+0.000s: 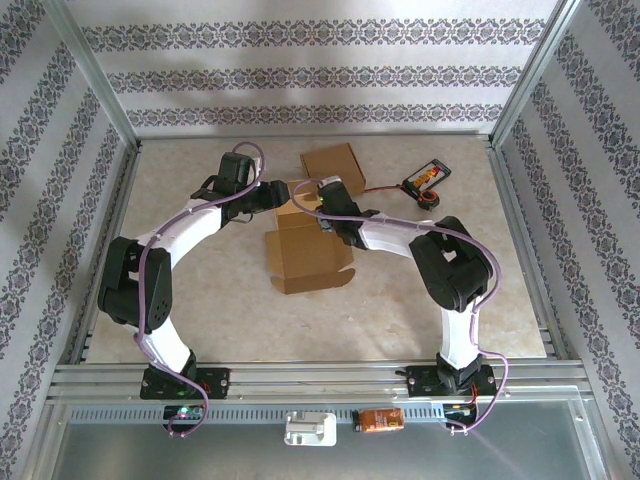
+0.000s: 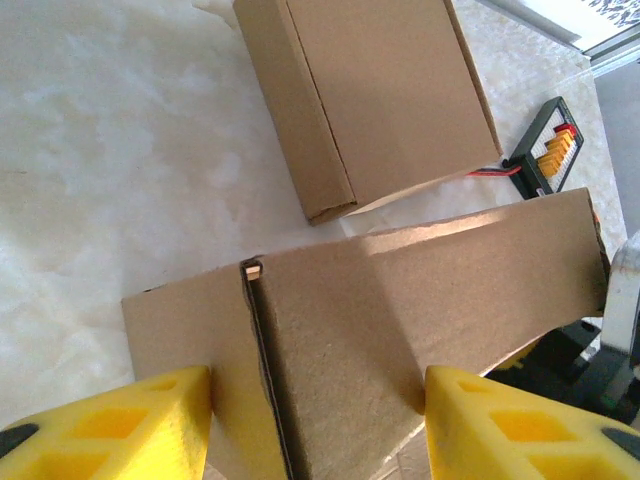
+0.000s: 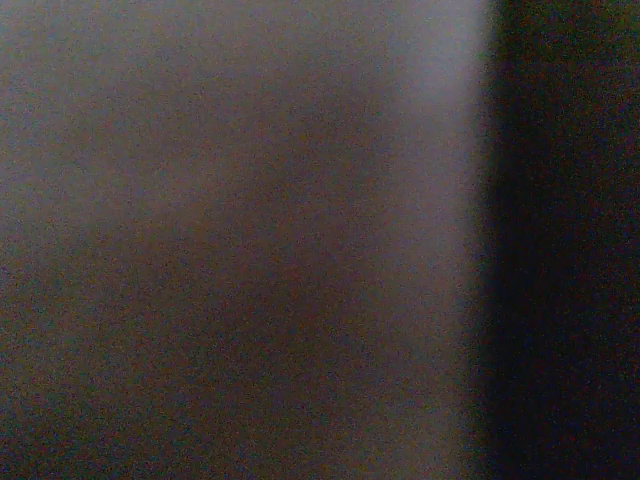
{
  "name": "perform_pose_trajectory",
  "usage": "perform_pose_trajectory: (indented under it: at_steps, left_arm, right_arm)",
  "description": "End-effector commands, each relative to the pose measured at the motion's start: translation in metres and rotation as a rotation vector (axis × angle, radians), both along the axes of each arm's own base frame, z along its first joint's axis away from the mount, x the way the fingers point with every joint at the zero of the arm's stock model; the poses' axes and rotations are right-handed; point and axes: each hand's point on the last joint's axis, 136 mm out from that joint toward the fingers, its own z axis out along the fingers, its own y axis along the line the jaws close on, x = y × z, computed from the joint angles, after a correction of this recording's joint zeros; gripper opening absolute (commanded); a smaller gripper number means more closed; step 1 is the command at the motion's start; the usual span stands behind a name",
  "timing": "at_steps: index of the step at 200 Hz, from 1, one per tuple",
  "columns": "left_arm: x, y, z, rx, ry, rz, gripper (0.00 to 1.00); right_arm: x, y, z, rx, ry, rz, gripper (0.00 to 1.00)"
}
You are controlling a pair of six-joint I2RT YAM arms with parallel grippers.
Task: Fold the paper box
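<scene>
The paper box (image 1: 305, 262) sits half-folded in the middle of the table (image 1: 400, 320). The left gripper (image 2: 318, 400) is wide, with its yellow fingers (image 2: 130, 425) on each side of a box wall. The right gripper (image 1: 322, 208) is at the box's far edge. I cannot tell if it is open or closed.

Far edge of paper box (image 1: 305, 255): blocked by left arm (image 1: 190, 225) and right arm (image 1: 400, 235), closing in from both sides. Just beyond: closed cardboard box (image 1: 333, 165); black-orange device (image 1: 425, 182) far-right. Near side: bare table (image 1: 330, 330), open between arm bases.
</scene>
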Motion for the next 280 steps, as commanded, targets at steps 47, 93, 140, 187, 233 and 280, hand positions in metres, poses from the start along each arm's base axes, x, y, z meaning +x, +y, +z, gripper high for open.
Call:
perform_pose_trajectory:
  at_steps: [47, 93, 140, 187, 233, 280]
  left_arm:
    - [-0.007, 0.0, -0.006, -0.02, 0.049, -0.018, 0.55]
    - [-0.01, -0.004, 0.004, -0.056, 0.034, -0.028, 0.55]
    - [-0.016, -0.007, 0.016, -0.093, 0.019, -0.04, 0.55]
    - [-0.04, 0.001, 0.095, -0.145, -0.159, -0.042, 0.78]
    - [-0.097, 0.052, 0.162, 0.015, -0.453, 0.069, 0.89]
    - [-0.131, 0.089, 0.164, 0.094, -0.585, 0.2, 0.91]
  right_arm:
    - [0.014, 0.001, -0.003, 0.145, 0.017, 0.006, 0.14]
    - [0.023, -0.009, 0.008, 0.133, -0.001, -0.075, 0.36]
    - [0.03, 0.0, 0.016, 0.153, 0.006, -0.027, 0.02]
    - [-0.001, -0.008, 0.06, -0.024, -0.054, 0.214, 0.0]
    - [-0.086, -0.037, 0.135, -0.614, -0.128, 0.79, 0.0]
    - [-0.139, -0.033, 0.116, -1.487, -0.171, 1.447, 0.0]
